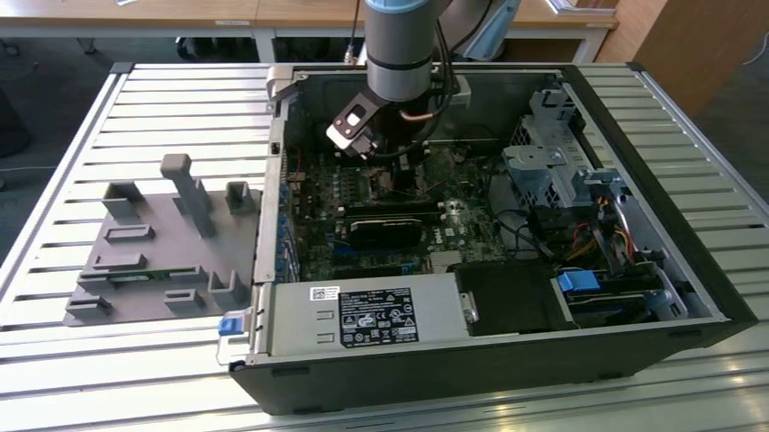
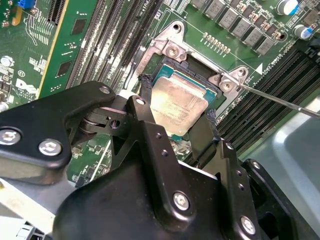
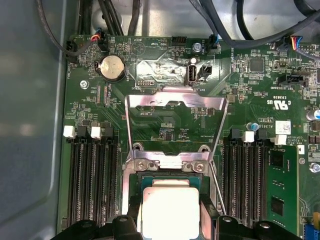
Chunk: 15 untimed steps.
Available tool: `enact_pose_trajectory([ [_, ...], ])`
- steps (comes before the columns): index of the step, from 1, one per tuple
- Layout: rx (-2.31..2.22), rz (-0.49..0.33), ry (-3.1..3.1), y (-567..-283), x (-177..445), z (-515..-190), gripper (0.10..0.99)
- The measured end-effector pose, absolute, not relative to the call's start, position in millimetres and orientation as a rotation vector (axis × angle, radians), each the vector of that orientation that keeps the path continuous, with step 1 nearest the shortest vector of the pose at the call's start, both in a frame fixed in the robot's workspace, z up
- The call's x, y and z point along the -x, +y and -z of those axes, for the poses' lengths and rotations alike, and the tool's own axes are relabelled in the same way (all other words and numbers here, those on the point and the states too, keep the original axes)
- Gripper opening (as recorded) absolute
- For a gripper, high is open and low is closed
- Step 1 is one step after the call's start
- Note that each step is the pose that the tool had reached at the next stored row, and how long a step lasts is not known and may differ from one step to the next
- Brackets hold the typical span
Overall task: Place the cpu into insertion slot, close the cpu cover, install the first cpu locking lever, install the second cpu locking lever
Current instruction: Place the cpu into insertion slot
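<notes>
The cpu (image 2: pixel 180 97) (image 3: pixel 170 207), a small square chip with a silvery top, lies level in or just above the insertion slot (image 2: pixel 199 64) (image 3: pixel 134 181). My gripper (image 2: pixel 177 107) (image 3: pixel 170 222) is shut on it, one black finger (image 2: pixel 144 97) against each opposite edge. The cpu cover (image 3: pixel 210 102), a silver frame with a square window, stands swung open away from the slot. A thin locking lever (image 2: pixel 280 100) (image 3: pixel 216 187) sticks out unlatched beside the slot. In the exterior view the gripper (image 1: pixel 391 162) reaches down into the open computer case (image 1: pixel 673 297).
Rows of black memory slots (image 3: pixel 92 180) (image 3: pixel 245 175) flank the socket. Cables (image 3: pixel 220 25) run along the case wall near the board's edge. A power supply (image 1: pixel 360 315) and drive cage (image 1: pixel 547 166) crowd the case. A grey fixture plate (image 1: pixel 157 243) lies on the exterior view's left.
</notes>
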<state>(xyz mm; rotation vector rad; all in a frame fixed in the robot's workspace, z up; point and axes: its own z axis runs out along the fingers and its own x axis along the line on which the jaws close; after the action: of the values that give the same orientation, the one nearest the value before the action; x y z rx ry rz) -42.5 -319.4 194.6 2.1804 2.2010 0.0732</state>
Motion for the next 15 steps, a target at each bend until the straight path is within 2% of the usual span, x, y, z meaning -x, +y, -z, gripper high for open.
enact_pose_trajectory([
  [15, -2.180, -0.073, 2.201, -319.3, 42.5, -193.0, 0.553],
])
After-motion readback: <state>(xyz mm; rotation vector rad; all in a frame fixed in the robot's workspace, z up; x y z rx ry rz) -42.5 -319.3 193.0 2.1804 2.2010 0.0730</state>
